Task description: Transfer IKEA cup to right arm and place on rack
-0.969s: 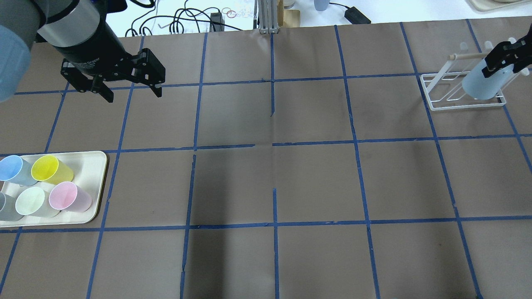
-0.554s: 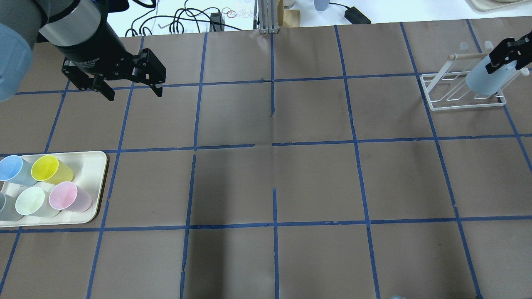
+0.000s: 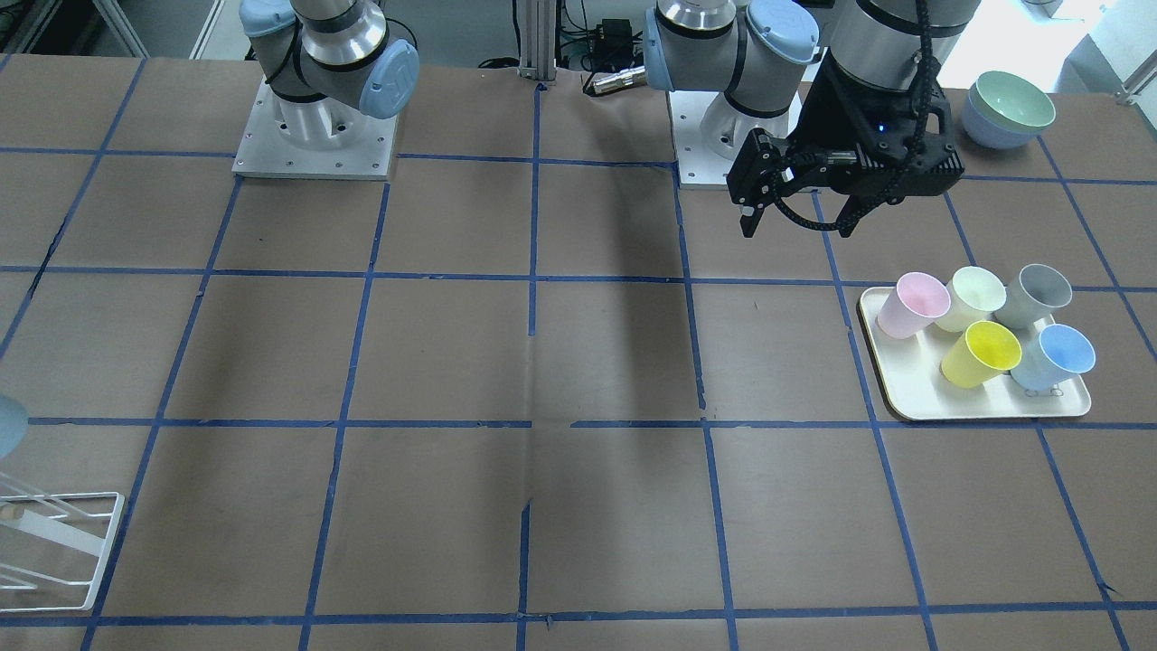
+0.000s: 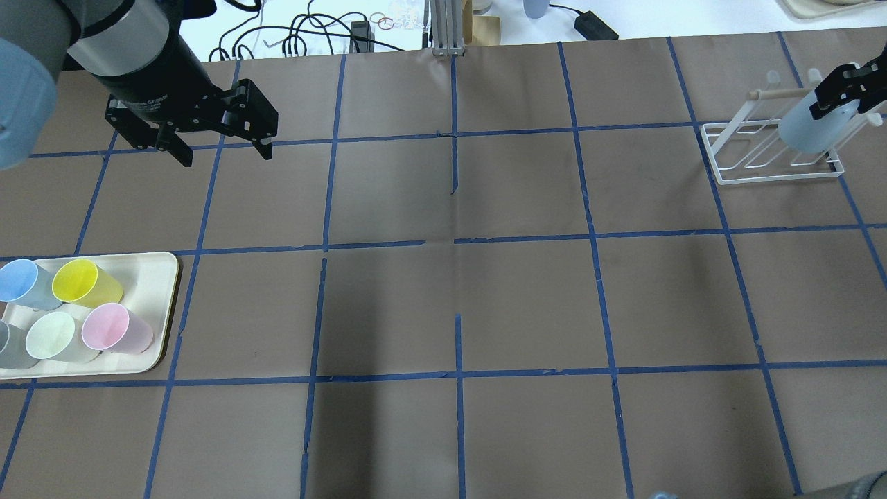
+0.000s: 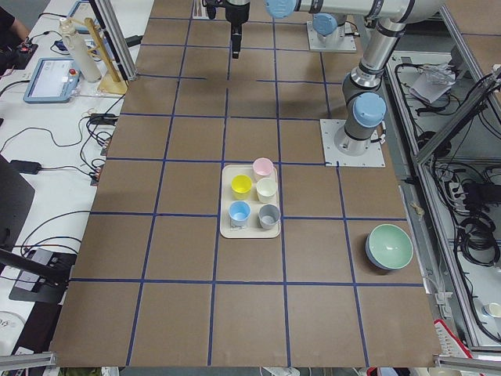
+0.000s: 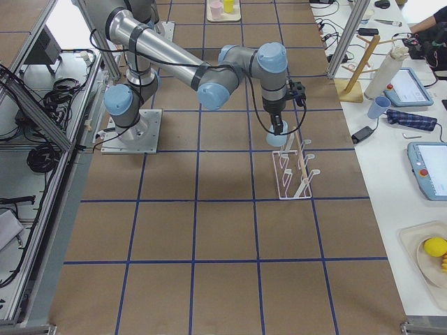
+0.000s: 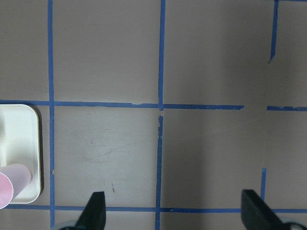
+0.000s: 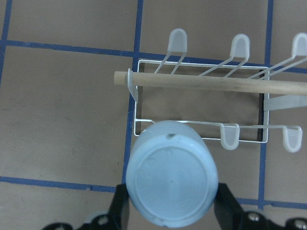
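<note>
The light blue IKEA cup [image 4: 805,132] hangs upside down over the near left end of the white wire rack [image 4: 769,174]. My right gripper [image 4: 842,90] is shut on the cup. In the right wrist view the cup's base [image 8: 168,179] faces the camera between the two fingers [image 8: 120,207], just in front of the rack [image 8: 199,124] and its wooden bar [image 8: 211,82]. The exterior right view shows the cup [image 6: 277,138] above the rack [image 6: 293,174]. My left gripper [image 4: 225,154] is open and empty, above the far left of the table; it also shows in the front view [image 3: 795,224].
A cream tray [image 4: 156,277] at the near left holds a twin blue cup [image 4: 24,281] and yellow [image 4: 83,281], pink [image 4: 114,327], pale green [image 4: 59,337] and grey cups. Stacked bowls [image 3: 1008,108] sit beside the left arm's base. Cables lie beyond the far table edge.
My right gripper has shifted the blue cup slightly toward the far side over the rack. The left gripper has barely moved and stays open.
</note>
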Controlling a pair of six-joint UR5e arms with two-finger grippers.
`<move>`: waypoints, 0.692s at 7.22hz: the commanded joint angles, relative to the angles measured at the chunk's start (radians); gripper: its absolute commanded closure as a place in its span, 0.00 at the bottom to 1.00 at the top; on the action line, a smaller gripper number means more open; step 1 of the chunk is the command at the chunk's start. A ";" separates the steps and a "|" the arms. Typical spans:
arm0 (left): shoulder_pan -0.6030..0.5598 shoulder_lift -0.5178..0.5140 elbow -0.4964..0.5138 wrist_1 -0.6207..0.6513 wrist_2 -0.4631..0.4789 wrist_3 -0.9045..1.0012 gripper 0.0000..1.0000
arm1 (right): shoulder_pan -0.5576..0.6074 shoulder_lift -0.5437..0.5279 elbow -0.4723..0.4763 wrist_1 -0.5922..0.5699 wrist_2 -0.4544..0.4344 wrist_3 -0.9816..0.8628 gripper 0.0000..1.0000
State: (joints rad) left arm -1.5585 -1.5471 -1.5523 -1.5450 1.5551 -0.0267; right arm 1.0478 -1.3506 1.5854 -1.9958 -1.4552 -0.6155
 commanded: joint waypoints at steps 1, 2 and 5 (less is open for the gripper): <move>0.000 -0.001 0.000 0.003 -0.001 0.001 0.00 | 0.000 0.028 0.001 -0.020 0.009 0.002 0.94; 0.000 -0.001 0.000 0.003 -0.001 0.001 0.00 | 0.000 0.030 0.001 -0.023 0.009 0.003 0.94; 0.000 0.001 0.000 0.003 -0.001 0.001 0.00 | 0.000 0.065 0.002 -0.049 0.009 0.006 0.92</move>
State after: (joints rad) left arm -1.5585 -1.5476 -1.5524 -1.5417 1.5533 -0.0261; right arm 1.0477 -1.2958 1.5866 -2.0383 -1.4466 -0.6113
